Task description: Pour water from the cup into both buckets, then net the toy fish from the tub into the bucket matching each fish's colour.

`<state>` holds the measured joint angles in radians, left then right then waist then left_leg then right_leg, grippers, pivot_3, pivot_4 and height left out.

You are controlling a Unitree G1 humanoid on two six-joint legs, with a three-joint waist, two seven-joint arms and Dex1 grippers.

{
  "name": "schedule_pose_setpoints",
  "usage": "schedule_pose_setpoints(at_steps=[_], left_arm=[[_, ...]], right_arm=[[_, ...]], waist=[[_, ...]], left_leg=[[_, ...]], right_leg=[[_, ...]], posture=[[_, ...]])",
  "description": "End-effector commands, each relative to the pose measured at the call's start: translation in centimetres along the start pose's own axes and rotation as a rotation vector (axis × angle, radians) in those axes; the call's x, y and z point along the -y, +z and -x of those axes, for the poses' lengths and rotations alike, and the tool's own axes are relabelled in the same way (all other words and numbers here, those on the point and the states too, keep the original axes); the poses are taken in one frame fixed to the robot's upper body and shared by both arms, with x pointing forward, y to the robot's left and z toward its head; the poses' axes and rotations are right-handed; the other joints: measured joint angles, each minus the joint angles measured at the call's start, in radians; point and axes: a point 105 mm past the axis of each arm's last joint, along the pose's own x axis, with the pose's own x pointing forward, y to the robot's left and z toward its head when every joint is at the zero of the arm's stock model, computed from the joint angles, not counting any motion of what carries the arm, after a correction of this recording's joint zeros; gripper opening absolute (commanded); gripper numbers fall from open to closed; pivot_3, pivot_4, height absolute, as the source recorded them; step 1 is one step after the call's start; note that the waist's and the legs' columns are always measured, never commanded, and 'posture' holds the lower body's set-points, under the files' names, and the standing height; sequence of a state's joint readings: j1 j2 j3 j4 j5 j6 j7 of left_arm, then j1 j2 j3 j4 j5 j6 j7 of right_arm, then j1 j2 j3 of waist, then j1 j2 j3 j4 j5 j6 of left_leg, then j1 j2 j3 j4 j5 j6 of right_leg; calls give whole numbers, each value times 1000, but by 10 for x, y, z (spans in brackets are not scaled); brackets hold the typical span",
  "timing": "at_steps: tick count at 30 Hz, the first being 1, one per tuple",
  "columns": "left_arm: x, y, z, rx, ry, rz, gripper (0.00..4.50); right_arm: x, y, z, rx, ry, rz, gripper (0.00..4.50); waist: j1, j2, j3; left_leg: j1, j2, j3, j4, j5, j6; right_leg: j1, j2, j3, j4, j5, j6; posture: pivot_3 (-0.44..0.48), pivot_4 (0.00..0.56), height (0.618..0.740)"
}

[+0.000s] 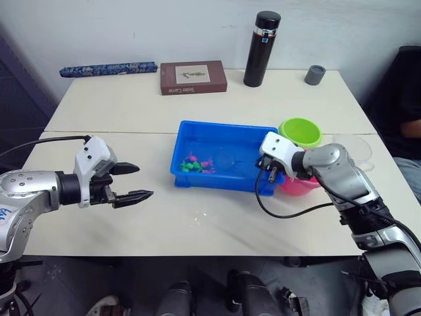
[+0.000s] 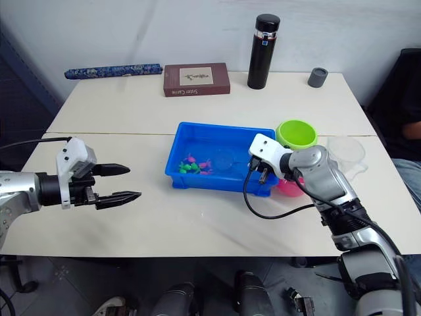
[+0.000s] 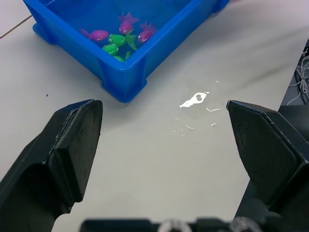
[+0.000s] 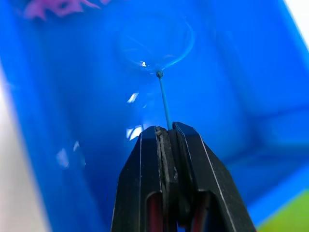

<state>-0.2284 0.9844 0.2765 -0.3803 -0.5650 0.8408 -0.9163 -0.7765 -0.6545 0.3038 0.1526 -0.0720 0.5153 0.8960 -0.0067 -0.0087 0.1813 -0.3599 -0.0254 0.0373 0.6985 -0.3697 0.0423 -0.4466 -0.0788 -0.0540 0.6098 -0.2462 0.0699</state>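
Note:
The blue tub [image 1: 210, 181] sits mid-table with pink and green toy fish [image 1: 197, 163] clustered at its left end. My right gripper [image 1: 271, 176] hovers over the tub's right end, shut on the net's thin handle [image 4: 164, 99]. The net's hoop [image 4: 154, 46] hangs inside the tub, apart from the fish. Just right of the tub stand the green bucket [image 1: 300, 131] and the pink bucket [image 1: 297, 186], the pink one partly hidden behind my right wrist. Beyond them is the clear cup [image 1: 354, 150]. My left gripper [image 1: 135, 183] is open over bare table, left of the tub.
A black flask [image 1: 262, 49], a small grey cup [image 1: 315, 74], a brown book [image 1: 193, 78] and a blue rolled item [image 1: 108, 68] line the far edge. Spilled water drops [image 3: 195, 100] lie near the tub's front. A person sits at the right [image 1: 411, 105].

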Motion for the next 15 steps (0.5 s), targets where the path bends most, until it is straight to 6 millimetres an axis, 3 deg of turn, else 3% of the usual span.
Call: schedule_pose_setpoints(at_steps=[1,5,15], left_arm=[[0,11,7,19,23,-46,4433],[-1,11,6,21,25,-47,4433],[0,10,5,20,19,-46,4433]], right_arm=[[17,21,10,77,-66,35,0],[11,37,15,148,-32,25,0],[-17,57,26,230,91,40,0]], waist=[[0,0,0],[-3,0,0],[0,0,0]], left_leg=[[0,0,0,0,0,0],[0,0,0,0,0,0],[0,0,0,0,0,0]], right_leg=[[0,0,0,0,0,0],[0,0,0,0,0,0],[0,0,0,0,0,0]], posture=[[0,150,740],[0,150,740],[0,150,740]])
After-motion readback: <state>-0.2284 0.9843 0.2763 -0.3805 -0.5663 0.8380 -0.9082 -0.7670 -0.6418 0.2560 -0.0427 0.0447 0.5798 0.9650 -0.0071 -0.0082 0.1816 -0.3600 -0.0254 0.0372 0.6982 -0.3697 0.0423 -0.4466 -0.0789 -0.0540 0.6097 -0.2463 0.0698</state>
